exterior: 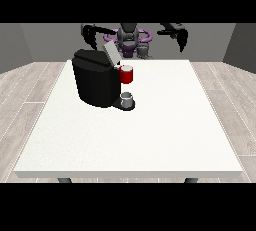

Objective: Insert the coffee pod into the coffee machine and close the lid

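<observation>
The hand at the view's left hangs raised above the far edge of the worktop, its dark fingers drooping downward; whether they are curled or relaxed I cannot tell. The hand at the view's right is lifted likewise, well apart from everything on the surface, and its fingers cannot be read either. Neither hand touches anything.

A small grey thing sits on the base of the coffee machine, under its spout; I cannot tell whether it is the pod or a cup. Just above it a red thing at the machine shows at the front of the brewing head. The machine's lid stands tilted up, open.

The black machine rests on the left half of the white worktop, towards the far side. Around it lie a pale wood-plank floor and grey walls.
</observation>
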Robot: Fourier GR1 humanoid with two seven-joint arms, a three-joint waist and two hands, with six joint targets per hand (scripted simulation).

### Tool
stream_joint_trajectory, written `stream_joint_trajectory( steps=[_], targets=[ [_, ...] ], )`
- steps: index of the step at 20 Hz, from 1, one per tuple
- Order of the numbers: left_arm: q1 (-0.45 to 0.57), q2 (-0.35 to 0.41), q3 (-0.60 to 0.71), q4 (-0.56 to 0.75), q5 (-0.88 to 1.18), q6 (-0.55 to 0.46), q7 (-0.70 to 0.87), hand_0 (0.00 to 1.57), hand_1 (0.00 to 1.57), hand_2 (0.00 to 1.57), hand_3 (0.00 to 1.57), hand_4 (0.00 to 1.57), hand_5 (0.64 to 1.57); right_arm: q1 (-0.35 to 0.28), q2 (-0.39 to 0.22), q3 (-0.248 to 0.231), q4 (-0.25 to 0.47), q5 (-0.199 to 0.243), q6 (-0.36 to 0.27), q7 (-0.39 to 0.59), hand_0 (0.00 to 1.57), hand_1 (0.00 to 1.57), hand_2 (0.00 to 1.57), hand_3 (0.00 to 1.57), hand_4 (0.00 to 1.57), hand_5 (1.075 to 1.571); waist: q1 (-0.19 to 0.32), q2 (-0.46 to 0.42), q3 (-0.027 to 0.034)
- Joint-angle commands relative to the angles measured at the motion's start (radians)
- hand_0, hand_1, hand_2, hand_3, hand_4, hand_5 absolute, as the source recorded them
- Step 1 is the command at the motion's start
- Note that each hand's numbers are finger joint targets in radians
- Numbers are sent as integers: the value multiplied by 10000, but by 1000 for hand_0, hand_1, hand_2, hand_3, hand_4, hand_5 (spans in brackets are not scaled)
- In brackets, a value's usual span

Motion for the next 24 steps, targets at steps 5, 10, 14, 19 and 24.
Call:
stream_joint_trajectory(
  steps=[5,10,14,19,24],
  targets=[
    [391,282,-158,-960,213,707,361,0,0,0,0,0,1571,-635,87,113,689,116,511,-484,0,0,0,0,0,1571,-655,683,-1],
    [526,396,-200,-1116,433,691,137,0,0,0,0,0,1571,-1355,490,489,1085,844,-134,-509,0,0,0,0,0,1571,-475,912,-1],
    [501,329,-225,-1619,721,801,454,0,0,0,0,0,1571,-1589,-20,-114,1764,426,483,-965,0,0,0,0,0,1571,-340,1172,0],
    [621,769,-221,-1201,397,719,-326,0,0,0,0,0,1571,-2409,124,76,1807,662,272,-379,0,0,0,0,0,1571,-397,1446,-3],
    [53,1010,-63,-877,518,799,-527,0,0,0,0,0,1571,-3139,269,116,2000,794,181,-388,0,0,0,0,0,1571,-420,1897,-4]
  ],
)
